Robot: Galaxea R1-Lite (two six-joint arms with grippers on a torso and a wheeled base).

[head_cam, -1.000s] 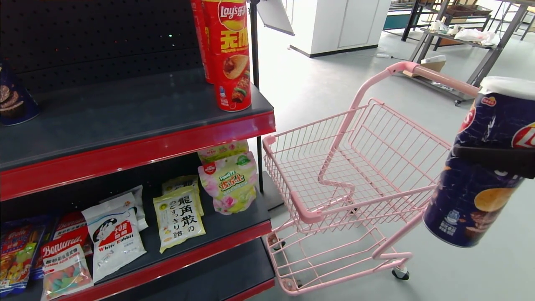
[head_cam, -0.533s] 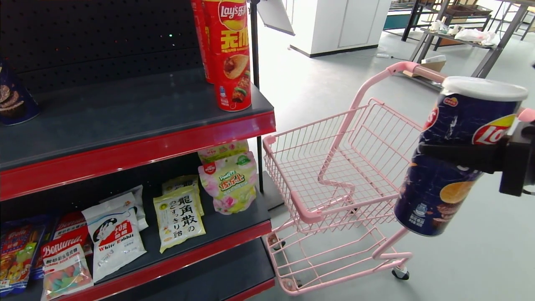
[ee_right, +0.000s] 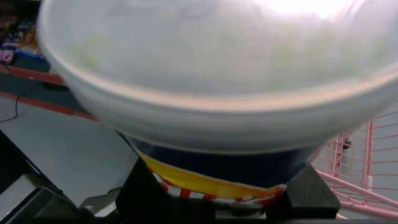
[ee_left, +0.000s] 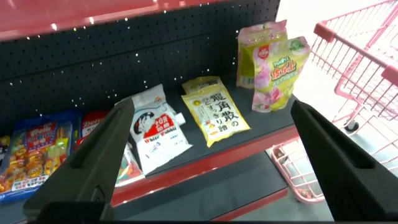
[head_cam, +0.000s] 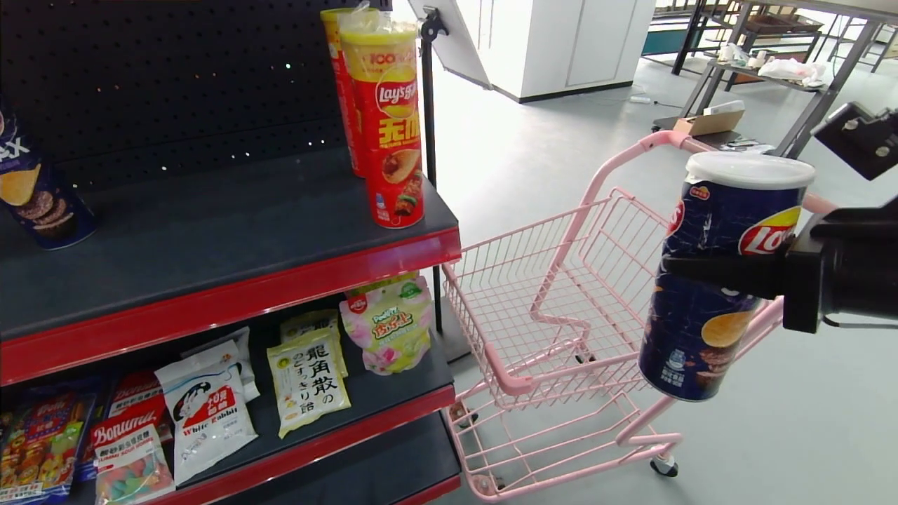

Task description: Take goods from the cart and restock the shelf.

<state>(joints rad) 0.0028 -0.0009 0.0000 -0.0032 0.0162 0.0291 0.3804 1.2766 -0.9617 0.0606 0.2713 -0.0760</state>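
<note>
Moved since 1 s ago: can in R fingers has come left, from off the cart's right side to in front of its right wall & handle. Head cam also tipped, so whole pic shifted; shelf goods themselves didn't move. R fingers pinching can round its middle, one finger across the front. Can approx upright, leaning a bit w/ bottom end nearer shelf, white lid on top, held in the air, apart from shelf. R wrist view: lid right at the lens, blue-yellow body below it betw. the two fingers. L fingers spread wide, nothing betw. them, facing lower shelf level w/ snack bags lying on it. Upper level: 2 red cans standing at right end near front edge; another blue can at far left. Cart stands just beside shelf's right end.
</note>
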